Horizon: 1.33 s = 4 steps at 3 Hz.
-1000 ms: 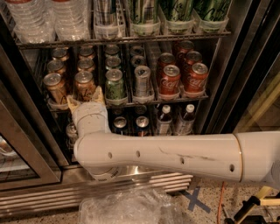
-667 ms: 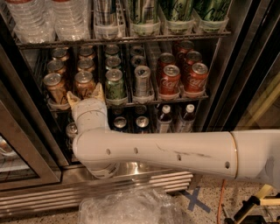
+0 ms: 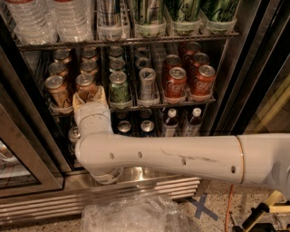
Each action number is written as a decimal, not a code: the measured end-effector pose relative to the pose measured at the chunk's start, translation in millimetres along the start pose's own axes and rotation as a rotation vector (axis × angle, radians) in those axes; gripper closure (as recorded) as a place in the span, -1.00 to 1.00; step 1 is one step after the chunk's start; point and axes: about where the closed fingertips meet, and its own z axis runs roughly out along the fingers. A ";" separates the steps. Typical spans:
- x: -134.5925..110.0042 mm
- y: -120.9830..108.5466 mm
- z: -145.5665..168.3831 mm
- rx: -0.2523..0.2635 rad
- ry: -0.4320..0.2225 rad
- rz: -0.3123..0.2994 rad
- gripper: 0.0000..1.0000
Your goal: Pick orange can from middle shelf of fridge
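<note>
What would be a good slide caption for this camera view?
The robot's gripper at an orange can on the middle shelf of a drinks fridge.

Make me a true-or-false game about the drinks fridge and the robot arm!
1. The gripper is up at the middle shelf, right by an orange can. True.
2. The red cans stand left of the orange ones. False: the red Coca-Cola cans are at the shelf's right end.
3. A green can stands between the orange lanes and a silver can. True.
4. The top rack holds only small red cans. False: it holds water bottles and tall cans.
</note>
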 end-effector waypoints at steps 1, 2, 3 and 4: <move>1.1 1.5 0.6 -0.003 0.002 -0.001 0.54; 2.1 2.3 1.2 -0.006 0.005 -0.002 0.97; 2.7 3.0 1.4 -0.009 0.006 -0.003 1.00; -0.2 4.2 0.1 -0.020 -0.006 -0.011 1.00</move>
